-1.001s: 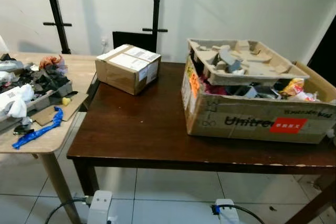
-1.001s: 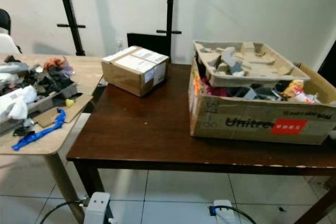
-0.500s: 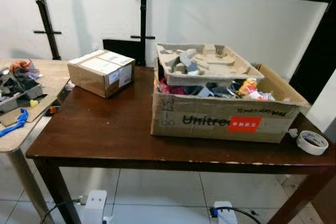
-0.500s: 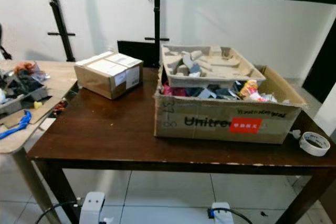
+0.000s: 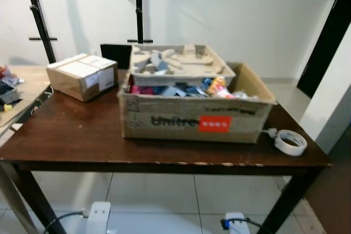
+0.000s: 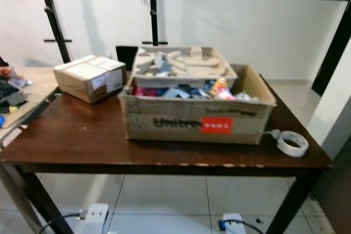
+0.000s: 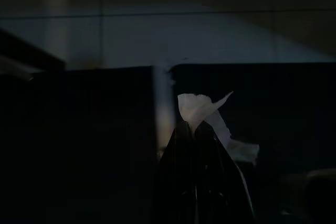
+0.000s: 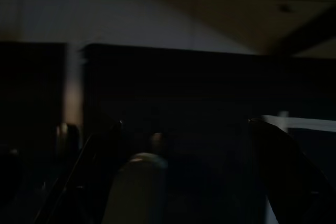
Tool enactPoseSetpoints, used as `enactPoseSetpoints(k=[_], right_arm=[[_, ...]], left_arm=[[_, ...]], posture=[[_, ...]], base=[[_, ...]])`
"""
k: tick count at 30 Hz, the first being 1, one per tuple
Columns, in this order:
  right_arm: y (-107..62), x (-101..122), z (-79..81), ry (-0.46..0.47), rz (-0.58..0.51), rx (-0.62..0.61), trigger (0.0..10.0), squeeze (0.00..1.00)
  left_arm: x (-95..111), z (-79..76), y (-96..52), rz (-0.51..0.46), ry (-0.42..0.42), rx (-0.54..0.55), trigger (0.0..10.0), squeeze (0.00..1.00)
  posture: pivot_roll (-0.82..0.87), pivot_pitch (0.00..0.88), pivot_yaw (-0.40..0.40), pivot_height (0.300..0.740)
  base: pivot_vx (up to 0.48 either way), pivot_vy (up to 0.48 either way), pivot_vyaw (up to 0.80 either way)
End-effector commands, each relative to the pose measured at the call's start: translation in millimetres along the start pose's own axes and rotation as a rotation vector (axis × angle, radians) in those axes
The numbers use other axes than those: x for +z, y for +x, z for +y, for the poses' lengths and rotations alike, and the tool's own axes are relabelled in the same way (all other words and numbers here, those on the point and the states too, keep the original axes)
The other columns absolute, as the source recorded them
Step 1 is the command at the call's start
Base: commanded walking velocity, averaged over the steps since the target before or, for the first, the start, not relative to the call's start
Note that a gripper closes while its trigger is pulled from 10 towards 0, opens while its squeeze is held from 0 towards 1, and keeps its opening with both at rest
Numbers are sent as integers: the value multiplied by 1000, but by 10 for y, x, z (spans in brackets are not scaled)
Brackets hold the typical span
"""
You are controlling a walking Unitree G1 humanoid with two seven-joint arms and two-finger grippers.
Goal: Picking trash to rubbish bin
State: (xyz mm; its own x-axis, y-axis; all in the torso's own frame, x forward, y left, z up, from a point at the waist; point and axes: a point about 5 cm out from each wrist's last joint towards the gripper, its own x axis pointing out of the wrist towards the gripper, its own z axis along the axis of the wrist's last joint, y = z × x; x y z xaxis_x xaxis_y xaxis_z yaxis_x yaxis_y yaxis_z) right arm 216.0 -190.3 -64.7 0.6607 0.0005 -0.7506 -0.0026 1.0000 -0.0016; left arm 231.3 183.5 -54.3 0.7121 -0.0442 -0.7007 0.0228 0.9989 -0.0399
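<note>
While the left hand [image 7: 197, 129] pinches a white paper scrap [image 7: 202, 109], right hand [image 8: 194, 171] spread empty, it's the carry step; next, keep moving right, past the trash-filled cardboard box [image 5: 192, 119] on the bench [image 5: 82, 141].

1. Both eye views are evenly lit and fairly bright, with soft overall blur.
2. The white wall [image 5: 219, 31] is brightest; the dark table [image 5: 82, 141] gives a dull sheen.
3. A shadow lies under the cardboard box [image 5: 192, 119].
4. Both wrist views are very dark; in the left one only a pale scrap [image 7: 202, 111] catches light.
</note>
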Motion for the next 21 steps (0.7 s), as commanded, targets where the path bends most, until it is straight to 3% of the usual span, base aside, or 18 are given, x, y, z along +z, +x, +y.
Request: enactPoseSetpoints(k=[1,11,14,21], right_arm=[[2,-16,35,3,7,9,10000,0],[7,0,47,0,3,13,10000,0],[7,1,41,-1,4,13,10000,0],[7,-2,46,0,5,14,10000,0]], left_arm=[[-20,-4,-3,7,10,-3,10000,0],[-20,-7,-3,9,13,-9,10000,0],[-12,-53,5,7,-43,-34,10000,0],[0,-79,8,-1,-25,-53,10000,0]], posture=[[18,19,-17,740],[18,23,-17,740],[18,23,-17,740],[18,25,-16,740]], base=[[0,-352,0],[0,-347,0],[0,0,0],[0,480,0]])
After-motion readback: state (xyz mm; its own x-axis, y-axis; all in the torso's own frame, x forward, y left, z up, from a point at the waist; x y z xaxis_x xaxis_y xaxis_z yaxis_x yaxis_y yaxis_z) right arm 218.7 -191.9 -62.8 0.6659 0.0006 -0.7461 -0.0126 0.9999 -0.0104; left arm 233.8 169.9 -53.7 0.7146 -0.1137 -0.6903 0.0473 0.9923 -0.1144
